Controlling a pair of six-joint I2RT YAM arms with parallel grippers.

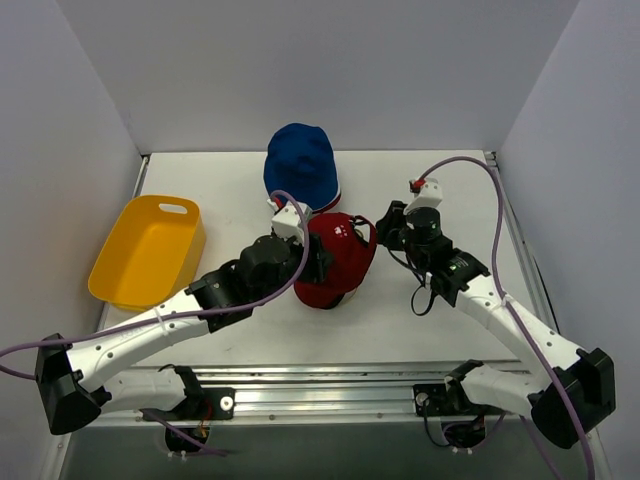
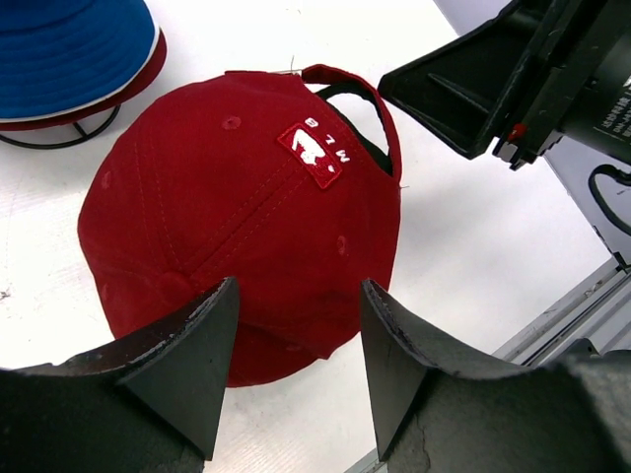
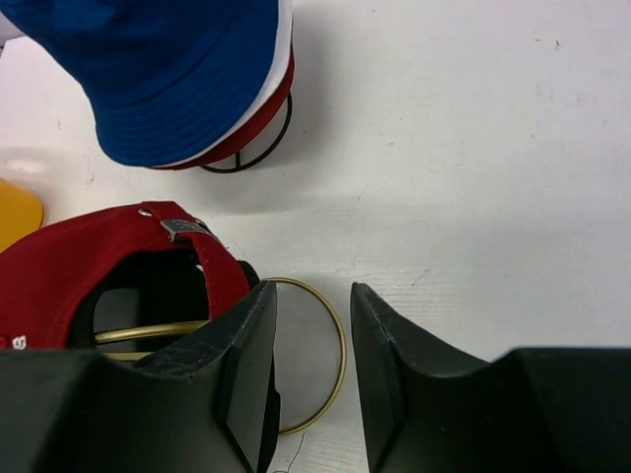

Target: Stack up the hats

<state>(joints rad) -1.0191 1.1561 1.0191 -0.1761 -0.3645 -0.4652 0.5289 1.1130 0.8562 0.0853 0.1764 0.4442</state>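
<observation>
At the near edge, a metal rail (image 1: pixel 330 385) runs below the two arm bases, and beyond it lies a plain white tabletop (image 1: pixel 220 180), boxed in by pale walls (image 1: pixel 320 60) on the left, right and far sides. Two arms reach in towards the middle. The left gripper (image 2: pixel 296 286) hangs at the near-left edge of the red baseball cap (image 1: pixel 340 262), jaws spread wide with nothing between them, the cap's fabric showing through the gap. The right gripper (image 3: pixel 314 288) sits just beside the cap's back strap on the right, jaws released with only a narrow gap, and a gold wire ring on the tabletop visible between them. The cap itself rests mid-table on a gold wire frame (image 3: pixel 342 340), its ring peeking out from underneath. Off to the left, well apart, there's one yellow tub (image 1: pixel 145 250) with a handle slot. At the far side, near the back wall, sits the pile: the blue hat (image 1: pixel 300 160) on top, the white bucket hat (image 3: pixel 284 30) showing as a thin brim below it, the dark red bucket hat (image 3: pixel 246 143) under that, all on a black wire frame (image 3: pixel 279 133). The count: four hats, three stacked and one apart; two wire frames; one tub; two arms.
</observation>
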